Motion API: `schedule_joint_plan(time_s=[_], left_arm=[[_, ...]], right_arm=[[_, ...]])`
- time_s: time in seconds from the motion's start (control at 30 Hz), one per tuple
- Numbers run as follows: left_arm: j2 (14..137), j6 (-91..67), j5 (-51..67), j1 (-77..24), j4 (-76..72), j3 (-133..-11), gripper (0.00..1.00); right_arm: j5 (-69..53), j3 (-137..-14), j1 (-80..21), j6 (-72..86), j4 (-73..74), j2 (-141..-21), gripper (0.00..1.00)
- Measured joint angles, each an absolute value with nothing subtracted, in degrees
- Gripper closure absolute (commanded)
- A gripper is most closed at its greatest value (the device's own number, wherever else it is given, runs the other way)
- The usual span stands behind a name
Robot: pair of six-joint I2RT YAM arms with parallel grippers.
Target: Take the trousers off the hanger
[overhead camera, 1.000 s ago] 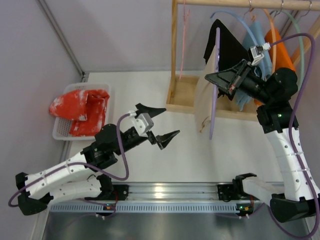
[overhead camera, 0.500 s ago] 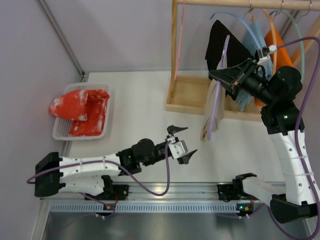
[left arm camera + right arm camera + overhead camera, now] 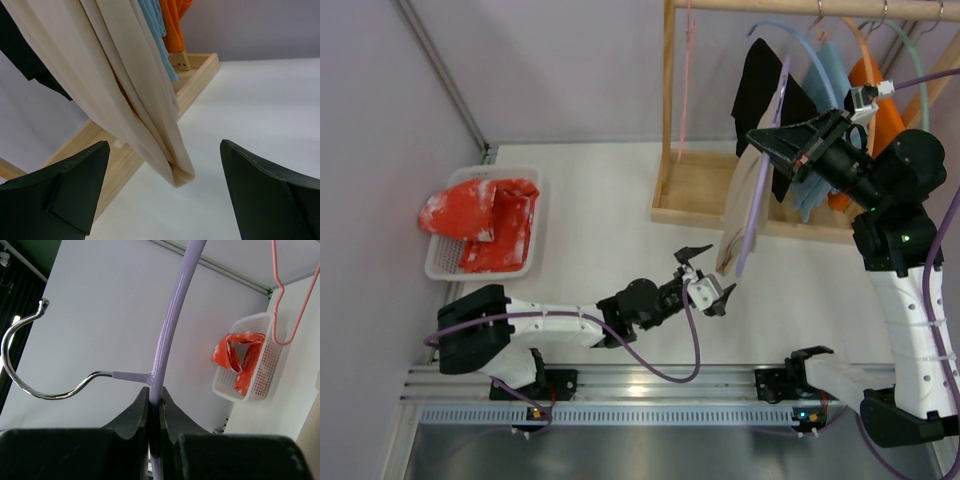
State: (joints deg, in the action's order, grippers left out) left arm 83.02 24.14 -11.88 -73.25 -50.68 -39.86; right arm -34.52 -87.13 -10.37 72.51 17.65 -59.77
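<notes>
Trousers (image 3: 135,85) plain cream-beige. Hanger (image 3: 157,371) lavender, hook (image 3: 30,385) silver. Cloth (image 3: 485,215) red-and-white blotched, basket (image 3: 445,262) white. Black garment (image 3: 755,85), light blue garment (image 3: 155,30), orange garment (image 3: 175,20).

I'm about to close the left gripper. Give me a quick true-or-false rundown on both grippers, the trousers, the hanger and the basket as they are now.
1. The right gripper is shut on the hanger. True.
2. The left gripper is shut on the trousers. False: its jaws are open, and the lower end of the trousers hangs between them, touching neither finger.
3. The trousers hang over the hanger. True.
4. The red-and-white cloth lies on the table beside the basket. False: it lies in the basket.
5. The hanger's hook is caught on the rail. False: in the right wrist view it catches nothing.
</notes>
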Motion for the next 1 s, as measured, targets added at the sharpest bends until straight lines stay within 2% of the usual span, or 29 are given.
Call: schedule_joint_plan(time_s=[0.2, 0.43, 0.7, 1.0], left_arm=[[85.8, 24.0, -15.2, -72.5, -51.4, -45.7, 0.02], [89.0, 24.5, -16.2, -71.7, -52.7, -46.7, 0.02], [89.5, 26.8, -15.0, -67.8, -53.6, -45.8, 0.17], [89.5, 29.4, -12.5, -64.2, -54.0, -45.5, 0.25]], right_arm=[[-34.5, -87.1, -10.4, 73.8, 17.7, -59.7, 1.0], [-34.6, -87.1, -10.4, 74.2, 17.7, -59.6, 1.0], [-34.6, -87.1, -10.4, 74.2, 17.6, -59.6, 1.0], [-35.0, -87.2, -10.4, 74.2, 17.7, -59.6, 1.0]])
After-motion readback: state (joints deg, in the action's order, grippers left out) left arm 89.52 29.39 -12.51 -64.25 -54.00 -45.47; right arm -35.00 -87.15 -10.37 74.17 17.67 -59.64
